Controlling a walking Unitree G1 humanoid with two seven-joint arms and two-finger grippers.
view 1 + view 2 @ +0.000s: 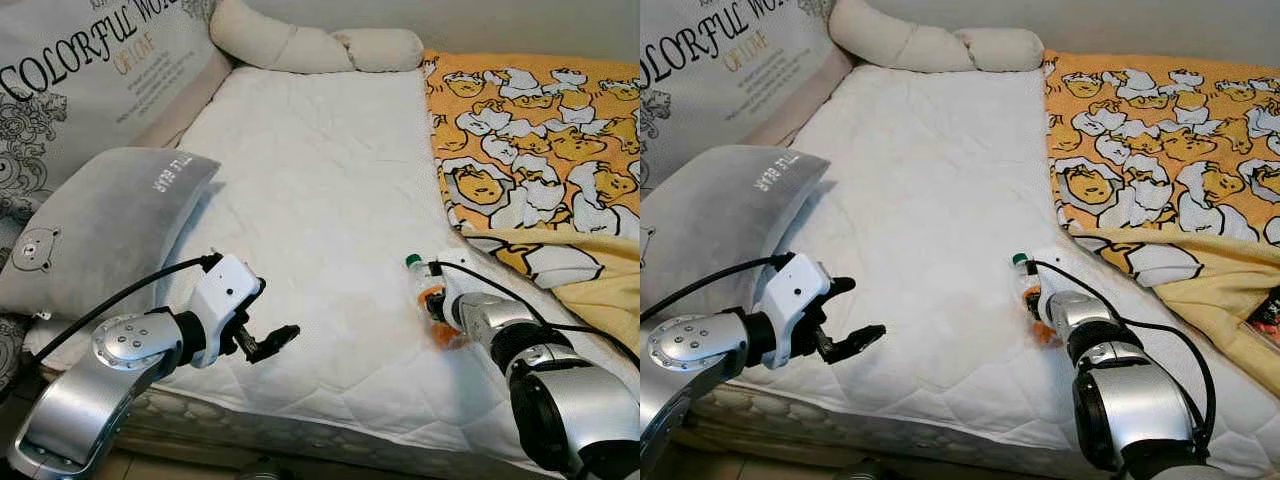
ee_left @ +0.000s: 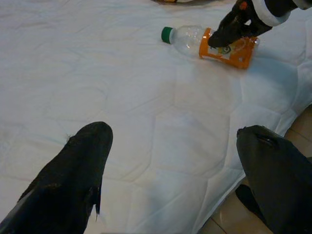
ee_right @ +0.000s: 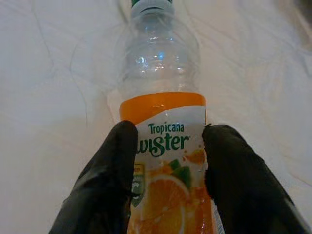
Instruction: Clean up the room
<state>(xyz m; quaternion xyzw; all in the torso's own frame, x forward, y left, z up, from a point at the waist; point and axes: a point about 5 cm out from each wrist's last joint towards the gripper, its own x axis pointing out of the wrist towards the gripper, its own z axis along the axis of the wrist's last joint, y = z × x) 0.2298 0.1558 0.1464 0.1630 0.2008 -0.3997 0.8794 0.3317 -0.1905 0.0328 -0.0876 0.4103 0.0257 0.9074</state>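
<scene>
Right gripper (image 3: 168, 161) has a finger on each side of the bottle's (image 3: 163, 122) label, as it lies on the mattress (image 1: 310, 190). You're at the grasp: squeeze firmly, then lift. Left gripper (image 1: 272, 343) hovers open, holding nothing.

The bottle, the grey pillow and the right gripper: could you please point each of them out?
bottle (image 2: 187, 38): left wrist view, its clear upper body.
grey pillow (image 1: 105, 225): left eye view, middle of its face.
right gripper (image 3: 168, 180): right wrist view, midway between its fingertips.
</scene>
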